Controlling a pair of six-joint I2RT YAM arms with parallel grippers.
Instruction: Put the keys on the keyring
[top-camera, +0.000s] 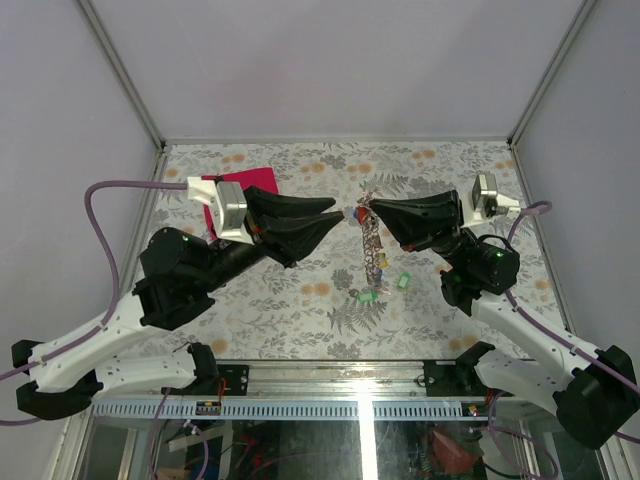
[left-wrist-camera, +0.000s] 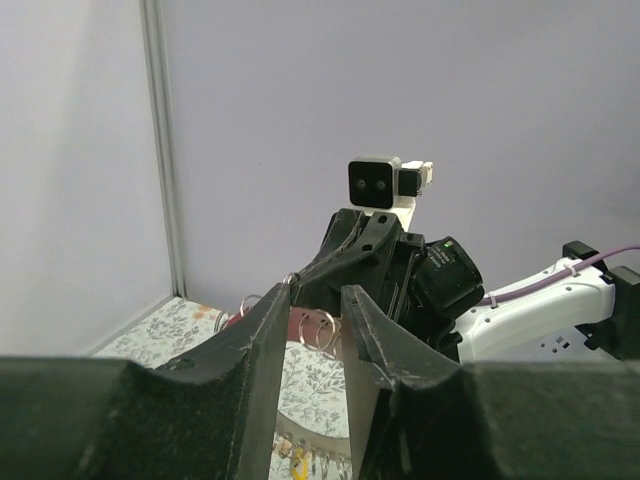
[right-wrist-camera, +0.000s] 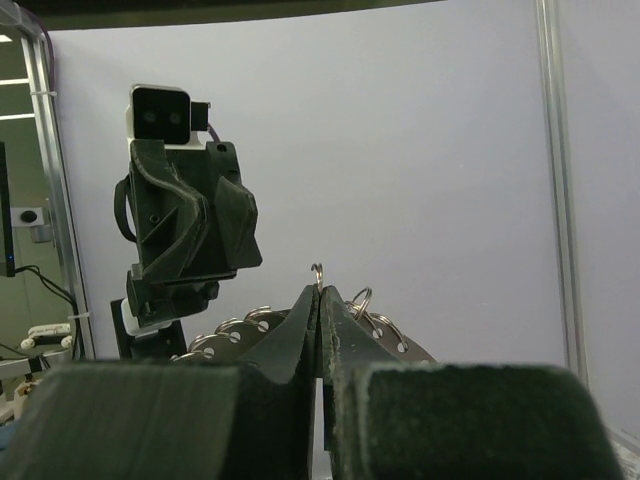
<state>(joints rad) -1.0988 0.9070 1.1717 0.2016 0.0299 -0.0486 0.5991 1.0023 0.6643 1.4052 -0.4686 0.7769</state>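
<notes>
The big grey keyring (top-camera: 373, 240) hangs edge-on, its top pinched in the right pincer (top-camera: 362, 211). Two green keys (top-camera: 366, 296) lie on the bench (top-camera: 280, 310) below.

Counting now: one jagged grey metal keyring (top-camera: 372, 240). One magenta cloth square (top-camera: 209, 218), far left. Loose on the table, a green-tagged silver key (top-camera: 365, 296) and a second green-tagged key (top-camera: 405, 281); that's two. Two black grippers: left gripper (top-camera: 342, 211), right gripper (top-camera: 372, 207).
</notes>
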